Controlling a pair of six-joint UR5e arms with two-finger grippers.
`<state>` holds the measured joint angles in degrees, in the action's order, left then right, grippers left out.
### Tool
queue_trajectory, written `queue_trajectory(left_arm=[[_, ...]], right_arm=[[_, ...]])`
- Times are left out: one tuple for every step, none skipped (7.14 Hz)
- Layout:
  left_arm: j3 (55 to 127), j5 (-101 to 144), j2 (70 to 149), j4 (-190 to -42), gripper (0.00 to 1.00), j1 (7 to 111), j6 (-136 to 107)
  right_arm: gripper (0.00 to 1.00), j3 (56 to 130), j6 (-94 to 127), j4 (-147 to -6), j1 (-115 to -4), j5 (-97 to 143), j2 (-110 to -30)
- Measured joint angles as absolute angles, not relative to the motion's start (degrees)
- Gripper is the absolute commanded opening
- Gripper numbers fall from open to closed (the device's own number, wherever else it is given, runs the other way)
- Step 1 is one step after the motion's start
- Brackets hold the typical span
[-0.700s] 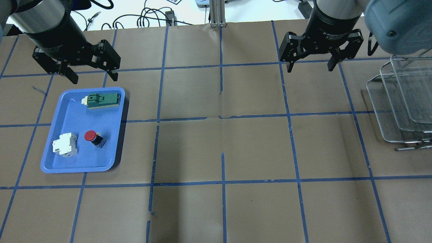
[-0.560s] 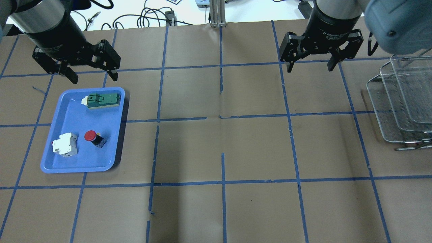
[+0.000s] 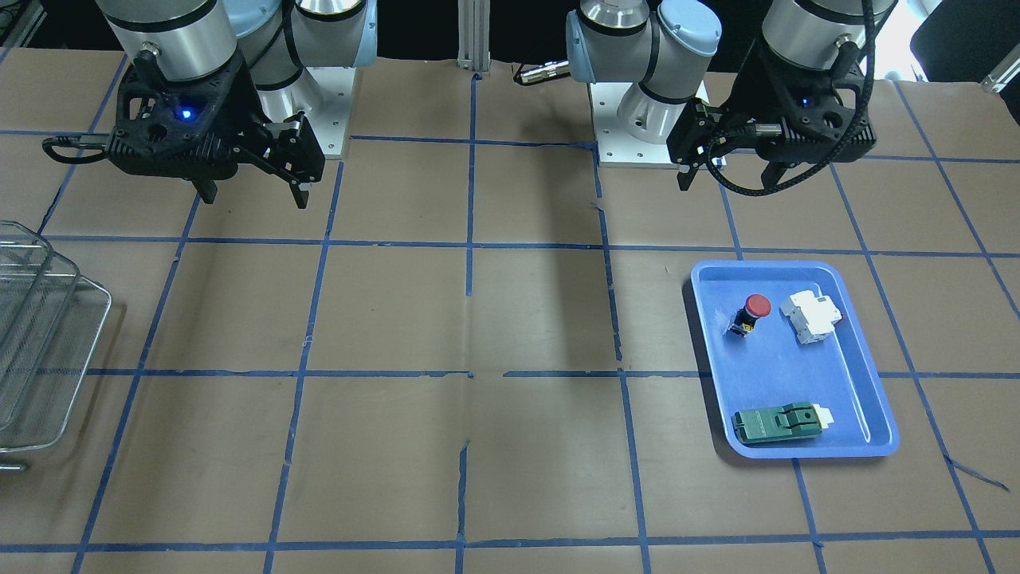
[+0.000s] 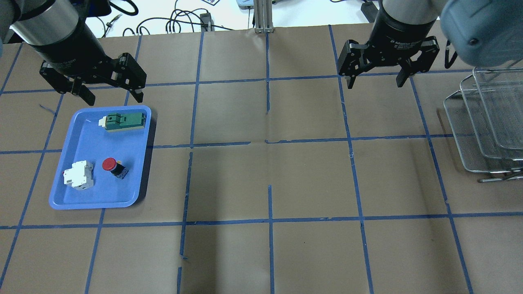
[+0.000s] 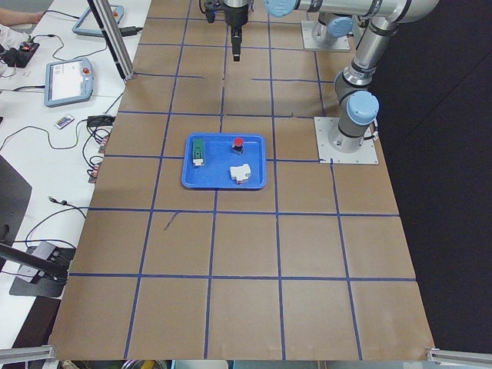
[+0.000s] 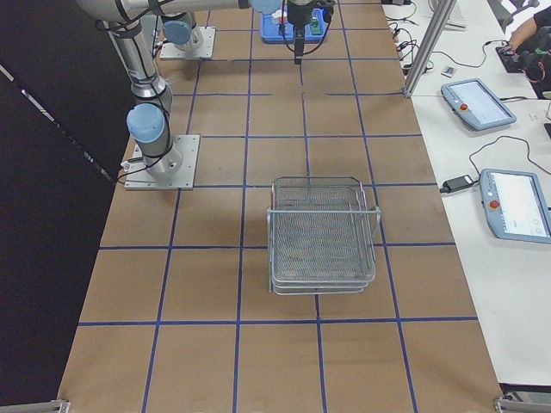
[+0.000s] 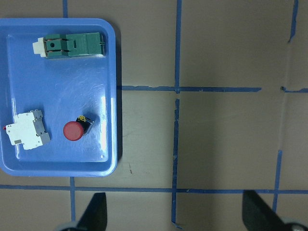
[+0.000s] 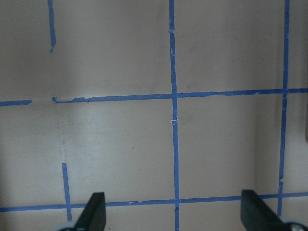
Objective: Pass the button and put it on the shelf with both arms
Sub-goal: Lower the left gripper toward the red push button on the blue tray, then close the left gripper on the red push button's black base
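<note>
The button (image 4: 109,164) with its red cap stands upright in the blue tray (image 4: 94,139), next to the white breaker (image 4: 77,174). It also shows in the front view (image 3: 753,307) and the left wrist view (image 7: 74,131). My left gripper (image 4: 113,97) is open and empty, high above the tray's far edge. My right gripper (image 4: 375,83) is open and empty over bare table. The wire-mesh shelf (image 4: 482,122) stands at the right edge; it also shows in the front view (image 3: 40,351) and the right side view (image 6: 323,232).
A flat green switch block (image 4: 124,121) lies at the tray's far end. The table is brown paper with a grid of blue tape. Cables and a metal post (image 4: 263,16) lie beyond the far edge.
My left gripper has barely moved. The right gripper has barely moved. The button and the tray are where they were.
</note>
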<state>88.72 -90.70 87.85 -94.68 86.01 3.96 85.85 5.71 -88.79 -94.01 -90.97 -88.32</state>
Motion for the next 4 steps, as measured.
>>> queue_trajectory(left_arm=[[91.9, -90.7, 88.5, -93.7, 1.00, 82.9, 8.3], [96.5, -90.7, 89.6, -89.8, 1.00, 78.1, 13.3], [102.3, -90.6, 91.4, -82.0, 1.00, 73.2, 21.0], [107.7, -90.7, 93.8, -72.7, 1.00, 70.0, 29.6]], right_arm=[[1.00, 85.9, 5.7, -88.8, -94.1, -91.0, -88.4], [1.00, 86.1, 5.7, -88.8, -94.1, -91.0, -88.5], [1.00, 86.2, 5.7, -88.8, -94.1, -91.0, -88.6], [1.00, 86.3, 5.6, -88.8, -94.1, -91.0, -88.6]])
